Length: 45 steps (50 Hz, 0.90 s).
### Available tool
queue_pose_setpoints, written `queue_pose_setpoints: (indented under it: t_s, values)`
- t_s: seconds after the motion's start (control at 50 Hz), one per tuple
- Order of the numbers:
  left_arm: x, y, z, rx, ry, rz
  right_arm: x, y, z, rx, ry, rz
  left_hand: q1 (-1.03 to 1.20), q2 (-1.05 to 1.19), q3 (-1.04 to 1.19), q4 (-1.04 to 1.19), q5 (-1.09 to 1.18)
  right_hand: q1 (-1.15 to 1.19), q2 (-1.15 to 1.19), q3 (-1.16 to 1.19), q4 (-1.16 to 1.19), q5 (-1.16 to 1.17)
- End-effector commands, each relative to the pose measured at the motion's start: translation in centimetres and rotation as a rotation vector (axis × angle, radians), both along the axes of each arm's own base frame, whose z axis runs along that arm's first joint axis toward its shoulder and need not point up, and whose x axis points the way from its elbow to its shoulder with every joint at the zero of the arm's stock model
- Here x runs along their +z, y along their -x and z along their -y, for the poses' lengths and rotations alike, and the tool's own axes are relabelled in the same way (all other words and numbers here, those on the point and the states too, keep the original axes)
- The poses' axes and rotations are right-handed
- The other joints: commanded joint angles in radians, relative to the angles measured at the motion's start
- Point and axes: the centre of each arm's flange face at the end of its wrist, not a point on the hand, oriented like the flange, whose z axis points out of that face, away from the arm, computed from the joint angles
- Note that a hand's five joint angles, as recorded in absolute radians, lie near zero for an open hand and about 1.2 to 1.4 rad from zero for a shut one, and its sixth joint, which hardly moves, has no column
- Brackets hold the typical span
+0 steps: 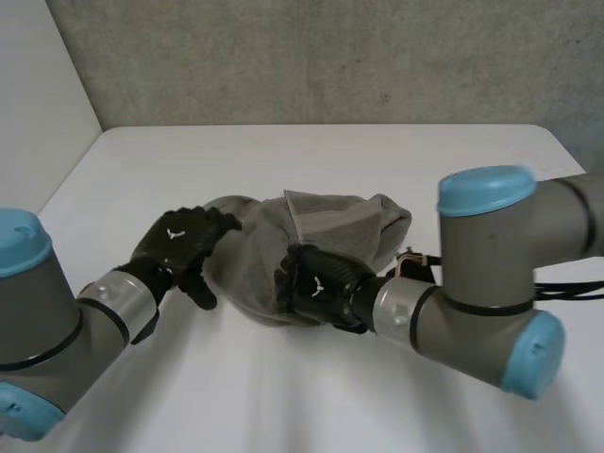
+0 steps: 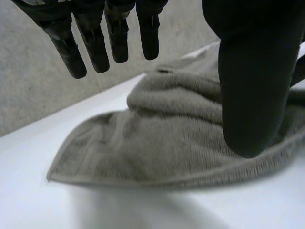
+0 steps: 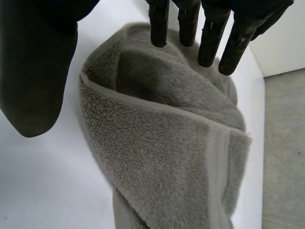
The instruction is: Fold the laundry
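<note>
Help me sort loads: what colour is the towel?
Grey-brown towel, clearest in the right wrist view.

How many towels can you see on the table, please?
1: a grey towel, crumpled on the table between the left hand and the right hand; its folds could hide another.

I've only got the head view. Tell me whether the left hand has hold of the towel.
Observer: No. Its wrist view shows the left hand open, fingers straight and spread, nothing pinched on the grey towel.
Operator: Now the right hand.
Observer: Also open. The right hand holds straight fingers over the towel, thumb out over the table.
Operator: Report the towel's edge by the left hand.
Observer: A loose corner lies flat on the table, untouched by that hand.
</note>
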Motion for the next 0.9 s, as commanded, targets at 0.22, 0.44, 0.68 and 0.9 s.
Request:
queue_pose_setpoints:
  t_s: [0.22,0.44,0.68,0.9]
  values:
    - [-0.5,0.1,0.2,-0.009,0.019,0.040,-3.0,-2.3,4.8,-0.106,0.184,-0.006,0.018,0.017,0.017,0.019,0.018,0.451,0.450,0.448,0.438,0.453]
    - [-0.9,0.8,0.2,-0.033,0.024,0.033,3.7,-3.2,6.3,-0.206,0.206,0.269,0.018,0.017,0.017,0.019,0.018,1.158,1.156,1.155,1.145,1.160]
    - [-3.1,3.2,1.1,-0.080,0.005,0.032,9.0,-1.0,4.2,-0.365,-0.160,0.564,-0.070,-0.071,-0.071,-0.069,-0.070,1.158,1.156,1.155,1.145,1.160]
    - [-4.3,4.5,2.8,-0.082,0.025,0.026,7.2,2.0,1.9,-0.422,-0.253,0.483,0.023,0.023,0.023,0.024,0.023,1.158,1.156,1.155,1.145,1.160]
